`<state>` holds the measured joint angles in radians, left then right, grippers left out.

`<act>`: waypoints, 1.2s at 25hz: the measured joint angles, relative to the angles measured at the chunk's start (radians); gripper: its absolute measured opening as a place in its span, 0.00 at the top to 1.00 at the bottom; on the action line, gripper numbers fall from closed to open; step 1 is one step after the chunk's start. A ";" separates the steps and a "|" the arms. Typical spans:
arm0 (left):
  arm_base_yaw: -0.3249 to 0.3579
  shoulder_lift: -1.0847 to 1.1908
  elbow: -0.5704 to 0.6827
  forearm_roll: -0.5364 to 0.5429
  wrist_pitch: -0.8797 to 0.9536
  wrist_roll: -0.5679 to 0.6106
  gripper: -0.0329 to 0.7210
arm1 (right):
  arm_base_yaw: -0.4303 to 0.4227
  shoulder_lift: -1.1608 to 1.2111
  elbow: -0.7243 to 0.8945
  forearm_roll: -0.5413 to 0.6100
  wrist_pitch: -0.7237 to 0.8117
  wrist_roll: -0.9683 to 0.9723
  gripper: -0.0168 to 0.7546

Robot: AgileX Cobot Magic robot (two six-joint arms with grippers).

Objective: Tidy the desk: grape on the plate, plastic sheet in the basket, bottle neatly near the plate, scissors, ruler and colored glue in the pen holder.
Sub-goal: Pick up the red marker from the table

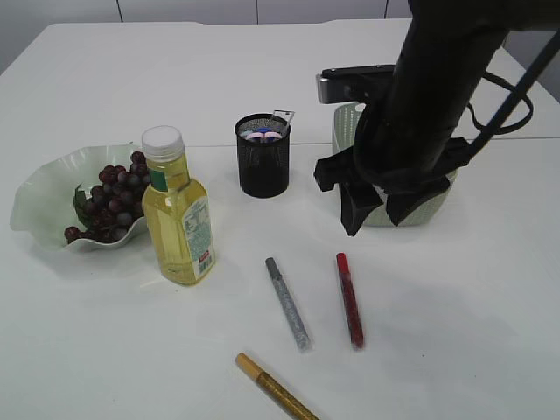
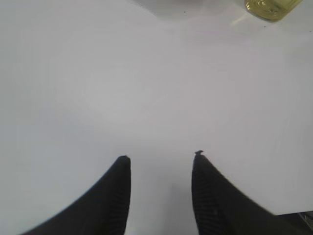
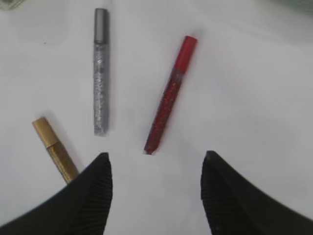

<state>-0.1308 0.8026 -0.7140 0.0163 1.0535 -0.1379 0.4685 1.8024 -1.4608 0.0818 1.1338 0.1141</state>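
Observation:
A bunch of dark grapes [image 1: 109, 197] lies on the pale wavy plate [image 1: 35, 194]. A bottle of yellow liquid with a white cap [image 1: 178, 210] stands upright right of the plate; its base shows in the left wrist view [image 2: 272, 7]. The black mesh pen holder [image 1: 262, 157] holds items. Three glue tubes lie on the table: silver [image 1: 288, 303] [image 3: 100, 73], red [image 1: 349, 299] [image 3: 170, 95], gold [image 1: 273, 386] [image 3: 55, 149]. My right gripper [image 1: 376, 210] [image 3: 155, 159] is open and empty, above the tubes. My left gripper [image 2: 161, 159] is open over bare table. The plastic sheet is hidden.
A pale green basket [image 1: 348, 122] stands behind my right arm at the right, mostly hidden by it. The table is white; its edge shows in the left wrist view [image 2: 293, 211].

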 joint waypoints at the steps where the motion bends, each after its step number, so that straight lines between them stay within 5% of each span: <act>1: 0.000 0.000 0.000 -0.002 0.000 0.000 0.55 | 0.000 0.008 0.000 -0.016 -0.005 0.025 0.43; 30: 0.000 0.000 0.000 -0.023 -0.024 0.000 0.55 | 0.000 0.380 -0.085 -0.040 -0.168 0.182 0.43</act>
<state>-0.1308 0.8026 -0.7140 -0.0066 1.0297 -0.1379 0.4685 2.1822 -1.5462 0.0420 0.9660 0.2959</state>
